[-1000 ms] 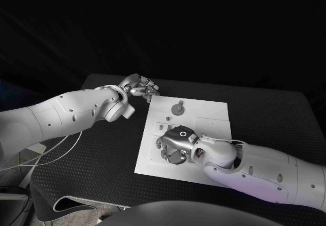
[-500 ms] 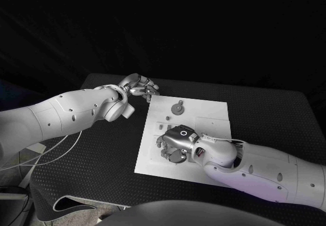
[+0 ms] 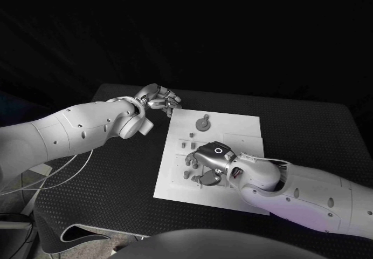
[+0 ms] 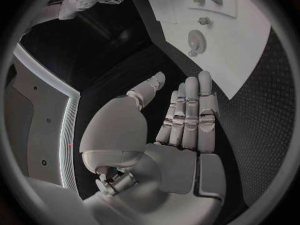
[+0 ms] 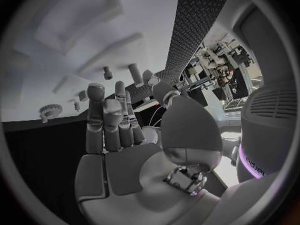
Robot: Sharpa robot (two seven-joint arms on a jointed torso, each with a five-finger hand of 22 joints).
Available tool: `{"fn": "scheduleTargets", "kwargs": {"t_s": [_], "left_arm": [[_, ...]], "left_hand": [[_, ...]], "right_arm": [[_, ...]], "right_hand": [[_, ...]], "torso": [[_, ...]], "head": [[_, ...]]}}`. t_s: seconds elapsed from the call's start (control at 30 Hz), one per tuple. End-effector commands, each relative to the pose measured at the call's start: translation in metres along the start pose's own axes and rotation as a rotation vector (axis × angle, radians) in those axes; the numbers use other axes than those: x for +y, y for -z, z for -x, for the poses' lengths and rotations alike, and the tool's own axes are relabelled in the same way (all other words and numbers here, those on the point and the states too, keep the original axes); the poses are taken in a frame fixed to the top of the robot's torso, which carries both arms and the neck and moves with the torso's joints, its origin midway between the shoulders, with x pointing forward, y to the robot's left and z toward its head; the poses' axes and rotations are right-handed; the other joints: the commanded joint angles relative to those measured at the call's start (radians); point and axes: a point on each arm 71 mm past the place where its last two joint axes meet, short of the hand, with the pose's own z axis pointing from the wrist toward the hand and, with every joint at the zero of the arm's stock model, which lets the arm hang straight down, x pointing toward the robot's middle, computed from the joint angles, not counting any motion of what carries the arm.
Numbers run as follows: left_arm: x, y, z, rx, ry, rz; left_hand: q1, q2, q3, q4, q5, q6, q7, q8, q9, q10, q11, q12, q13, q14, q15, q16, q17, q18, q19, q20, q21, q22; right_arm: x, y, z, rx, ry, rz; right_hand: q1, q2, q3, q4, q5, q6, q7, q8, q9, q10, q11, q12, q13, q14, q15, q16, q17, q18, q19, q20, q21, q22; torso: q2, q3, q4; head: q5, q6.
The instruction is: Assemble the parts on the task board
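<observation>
Flat white rectangular task board [image 3: 233, 132]: lies at the middle of the black textured tabletop [image 3: 311, 129].

Small grey round gear-shaped part [image 3: 204, 123]: stands on the board's far portion; several small grey peg parts [image 3: 188, 144] sit in the board nearer the middle.

Silver left hand [image 3: 158, 100]: just beyond the board's far left corner, over the tabletop (fingers [image 4: 187, 112] straight, pressed together, holding nothing).

Silver right hand [image 3: 208, 164]: palm down over the board's near portion; fingers [image 5: 109, 120] curled downward, nothing visibly held.

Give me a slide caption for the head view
Right hand over the white task board; left hand at its far corner.
</observation>
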Motion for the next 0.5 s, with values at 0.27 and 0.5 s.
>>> {"fn": "scheduleTargets", "kwargs": {"t_s": [0.27, 0.5], "left_arm": [[0.000, 0.000, 0.002, 0.001, 0.000, -0.004], [0.001, 0.000, 0.004, -0.003, -0.002, -0.001]], "left_hand": [[-0.001, 0.001, -0.004, 0.001, -0.001, -0.002, 0.007, 0.004, -0.001, -0.006, 0.000, 0.002, -0.002, 0.008, 0.002, -0.007, 0.002, 0.052, 0.005, 0.000, -0.004, 0.001], [-0.001, 0.001, -0.005, 0.001, -0.001, -0.002, 0.007, 0.004, -0.001, -0.006, 0.000, 0.002, -0.002, 0.008, 0.003, -0.007, 0.003, 0.052, 0.005, 0.000, -0.005, 0.001]], "right_arm": [[-0.026, 0.020, 0.047, -0.169, -0.115, -0.047], [-0.075, 0.045, 0.063, -0.118, -0.244, -0.231]], "right_hand": [[-0.018, -0.027, 0.010, 0.040, -0.002, -0.014, 0.002, -0.007, -0.002, -0.010, 0.002, -0.009, 0.004, 0.002, 0.008, -0.003, -0.001, 0.069, 0.000, -0.001, -0.006, 0.014], [-0.009, -0.004, 0.014, 0.046, -0.002, 0.016, -0.004, 0.013, 0.006, 0.036, -0.014, 0.019, 0.025, 0.002, -0.007, -0.002, 0.000, 0.069, -0.001, -0.003, -0.006, 0.017]], "torso": [[0.000, 0.0015, -0.0020], [-0.001, 0.0013, -0.0039]], "head": [[-0.007, 0.013], [-0.014, 0.025]]}}
